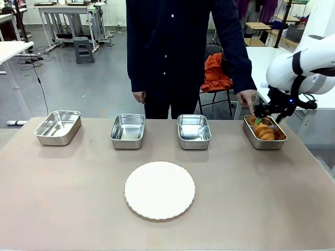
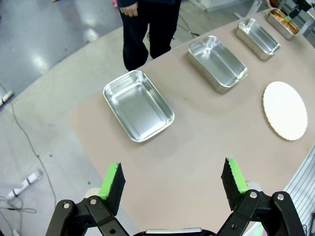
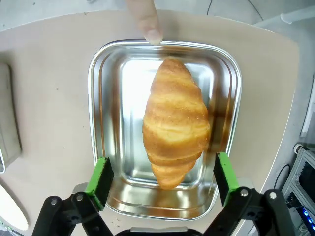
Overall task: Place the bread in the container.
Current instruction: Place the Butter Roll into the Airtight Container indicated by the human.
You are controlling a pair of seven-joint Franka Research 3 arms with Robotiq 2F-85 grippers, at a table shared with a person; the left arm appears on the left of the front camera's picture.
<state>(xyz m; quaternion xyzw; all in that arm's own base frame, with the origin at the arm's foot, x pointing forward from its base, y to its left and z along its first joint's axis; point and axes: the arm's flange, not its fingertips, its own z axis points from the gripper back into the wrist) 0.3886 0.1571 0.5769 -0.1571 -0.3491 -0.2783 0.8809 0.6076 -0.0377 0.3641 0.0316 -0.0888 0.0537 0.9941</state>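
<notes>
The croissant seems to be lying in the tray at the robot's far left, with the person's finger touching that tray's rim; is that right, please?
Not quite: the croissant lies in the tray at the robot's far right, not its far left, as the front view shows. The rest holds: the person's finger touches that tray's rim, seen in the right wrist view.

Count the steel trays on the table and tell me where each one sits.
4, in a row along the far side: leftmost tray, second tray, third tray, and the container at the right end, holding the bread.
</notes>
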